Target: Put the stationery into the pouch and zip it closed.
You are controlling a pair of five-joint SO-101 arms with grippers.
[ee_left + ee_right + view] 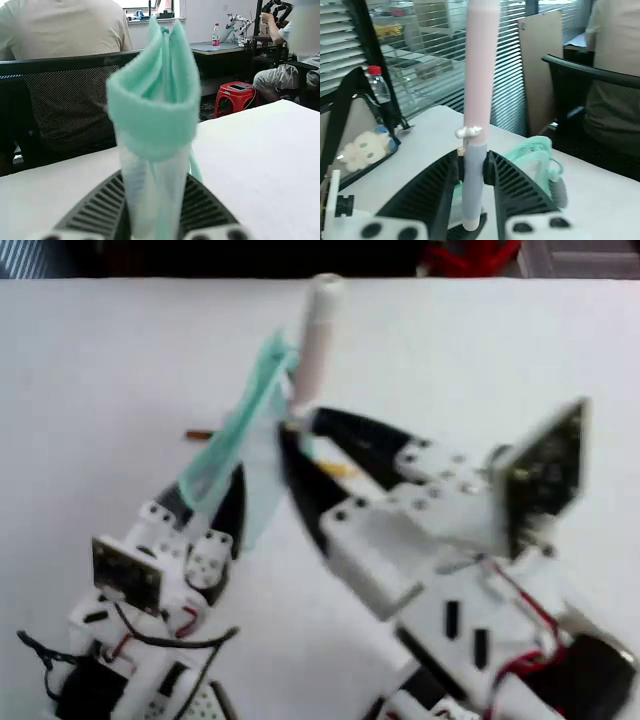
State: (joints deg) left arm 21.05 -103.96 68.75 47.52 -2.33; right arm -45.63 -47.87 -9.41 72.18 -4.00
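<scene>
High view: the left gripper [213, 502] clamps the soft pouch [240, 430] upright; the right gripper [293, 430] grasps the pen [315, 340] beside it. Left wrist view: the pouch looks limp, better held near its mouth. Right wrist view: the stiff, light pen, gripped low, may slip.

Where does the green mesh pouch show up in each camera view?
High view: the pouch slants up from the left gripper, its tip beside the pink pen.
Left wrist view: the pouch stands upright in the centre, clamped in that gripper.
Right wrist view: the pouch shows bunched just behind the pen's lower end.
Shared landmark: the white table.
</scene>
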